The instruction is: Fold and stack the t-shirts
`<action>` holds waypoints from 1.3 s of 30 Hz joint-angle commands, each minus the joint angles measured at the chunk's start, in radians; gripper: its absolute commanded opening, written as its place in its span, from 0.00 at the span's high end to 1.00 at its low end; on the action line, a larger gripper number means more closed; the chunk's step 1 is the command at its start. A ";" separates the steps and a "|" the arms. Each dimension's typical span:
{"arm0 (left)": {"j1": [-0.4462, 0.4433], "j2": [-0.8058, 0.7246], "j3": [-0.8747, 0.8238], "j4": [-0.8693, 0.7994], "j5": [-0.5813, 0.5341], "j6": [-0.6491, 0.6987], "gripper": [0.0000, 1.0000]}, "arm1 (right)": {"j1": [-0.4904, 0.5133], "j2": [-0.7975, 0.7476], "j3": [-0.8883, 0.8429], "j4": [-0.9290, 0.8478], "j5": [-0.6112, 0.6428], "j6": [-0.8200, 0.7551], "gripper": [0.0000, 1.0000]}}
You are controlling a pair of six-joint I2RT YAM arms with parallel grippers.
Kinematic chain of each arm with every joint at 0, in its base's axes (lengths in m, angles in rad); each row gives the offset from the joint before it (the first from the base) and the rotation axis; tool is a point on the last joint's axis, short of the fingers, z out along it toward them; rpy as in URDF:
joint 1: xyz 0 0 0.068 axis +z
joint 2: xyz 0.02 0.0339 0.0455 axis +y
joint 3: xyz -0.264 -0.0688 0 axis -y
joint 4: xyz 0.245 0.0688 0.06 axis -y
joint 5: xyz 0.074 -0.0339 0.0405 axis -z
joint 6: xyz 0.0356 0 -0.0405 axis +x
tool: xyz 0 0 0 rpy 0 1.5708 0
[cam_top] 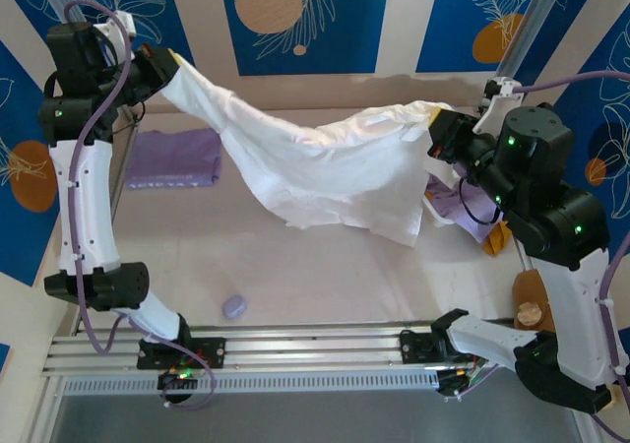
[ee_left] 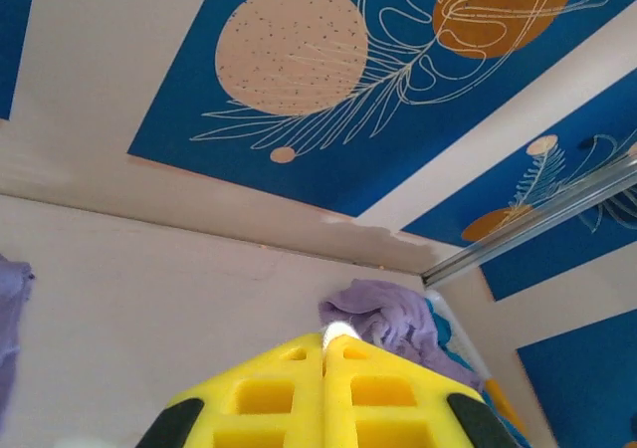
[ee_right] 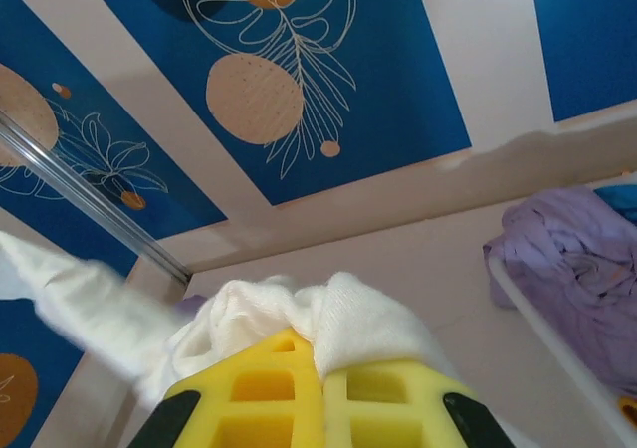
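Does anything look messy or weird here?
Yes. A small lavender blob lies all alone near the front of the table, and crumpled shirts sit heaped at the right edge, not folded.

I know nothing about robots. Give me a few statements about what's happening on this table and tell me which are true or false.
1. The left gripper and the right gripper are each shut on an end of the white t-shirt. True.
2. The white t-shirt lies spread flat on the table. False: it hangs stretched between the two grippers, sagging in the middle.
3. A lavender t-shirt lies folded on the table beside the left arm. True.
4. The lavender blob sits on top of the lavender t-shirt. False: it lies apart on bare table, near the front rail.
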 commanded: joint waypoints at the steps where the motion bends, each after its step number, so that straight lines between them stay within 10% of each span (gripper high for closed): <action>1: -0.003 -0.014 -0.002 0.057 0.123 -0.069 1.00 | -0.003 -0.002 0.015 0.044 0.026 -0.047 1.00; 19: -0.304 -0.310 -0.125 -0.112 -0.148 0.109 1.00 | -0.092 0.184 0.234 0.475 0.150 -0.367 1.00; 37: -0.262 -0.618 -1.008 -0.233 -0.517 0.292 1.00 | 0.139 1.312 1.000 0.107 -0.251 -0.097 1.00; 39: -0.231 -0.616 -1.091 -0.226 -0.487 0.295 1.00 | 0.142 1.396 0.984 0.103 -0.306 -0.022 0.55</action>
